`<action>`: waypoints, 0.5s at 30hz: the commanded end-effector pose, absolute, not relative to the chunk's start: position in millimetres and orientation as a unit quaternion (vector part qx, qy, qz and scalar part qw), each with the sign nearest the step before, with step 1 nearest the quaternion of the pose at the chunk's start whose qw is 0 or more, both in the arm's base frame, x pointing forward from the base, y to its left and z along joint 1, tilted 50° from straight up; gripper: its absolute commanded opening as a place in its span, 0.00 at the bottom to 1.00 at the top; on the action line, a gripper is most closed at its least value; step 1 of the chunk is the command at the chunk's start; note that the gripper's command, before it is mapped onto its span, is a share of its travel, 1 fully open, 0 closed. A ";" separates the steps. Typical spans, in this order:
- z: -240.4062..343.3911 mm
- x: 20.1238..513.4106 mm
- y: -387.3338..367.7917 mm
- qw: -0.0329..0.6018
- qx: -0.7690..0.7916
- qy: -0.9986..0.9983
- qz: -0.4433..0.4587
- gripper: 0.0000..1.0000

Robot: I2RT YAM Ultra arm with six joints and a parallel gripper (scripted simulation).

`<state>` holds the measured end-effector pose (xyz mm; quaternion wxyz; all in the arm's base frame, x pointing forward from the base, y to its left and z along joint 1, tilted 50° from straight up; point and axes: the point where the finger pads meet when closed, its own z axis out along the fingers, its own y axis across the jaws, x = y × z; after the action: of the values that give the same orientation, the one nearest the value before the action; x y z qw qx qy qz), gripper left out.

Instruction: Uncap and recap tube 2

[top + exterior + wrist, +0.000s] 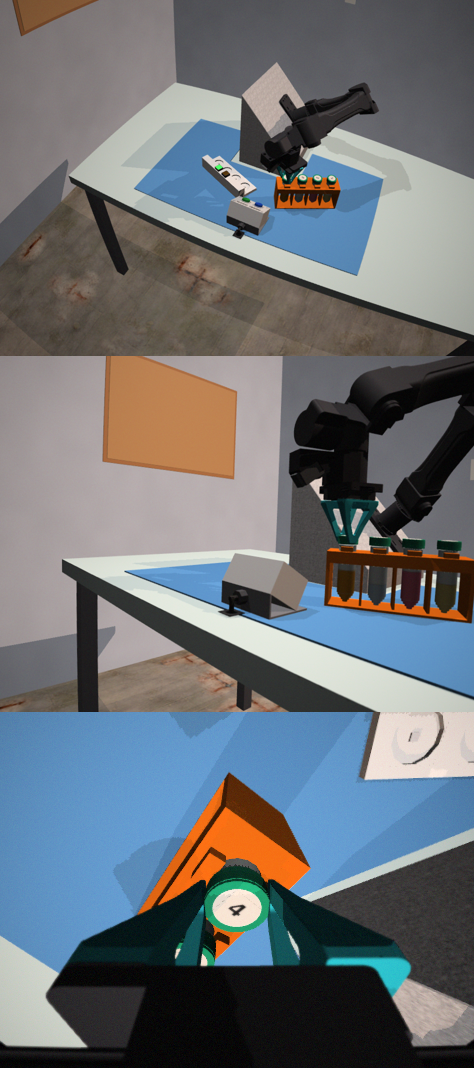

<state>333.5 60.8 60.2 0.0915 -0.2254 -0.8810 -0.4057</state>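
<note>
The cap (235, 908) in view reads "4".
</note>
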 end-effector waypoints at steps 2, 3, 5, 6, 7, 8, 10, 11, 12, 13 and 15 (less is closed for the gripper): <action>63.3 334.7 58.8 0.104 -0.262 -0.870 -0.405 0.00; 63.3 334.7 58.8 0.104 -0.262 -0.870 -0.405 0.49; 63.3 334.7 58.8 0.104 -0.262 -0.870 -0.405 0.49; 63.3 334.7 58.8 0.104 -0.262 -0.870 -0.405 0.49; 63.3 334.7 58.9 0.104 -0.262 -0.870 -0.405 0.49; 63.3 334.7 58.9 0.104 -0.262 -0.870 -0.405 0.49; 63.3 334.7 58.9 0.104 -0.262 -0.870 -0.405 0.49; 63.3 334.7 58.9 0.104 -0.262 -0.870 -0.405 0.49; 63.3 334.7 58.9 0.104 -0.262 -0.870 -0.405 0.49; 63.2 334.7 58.8 0.104 -0.262 -0.870 -0.405 0.49; 65.2 334.6 56.6 0.104 -0.262 -0.870 -0.405 0.49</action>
<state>333.6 61.4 61.8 0.1070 -0.2569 -0.8710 -0.4049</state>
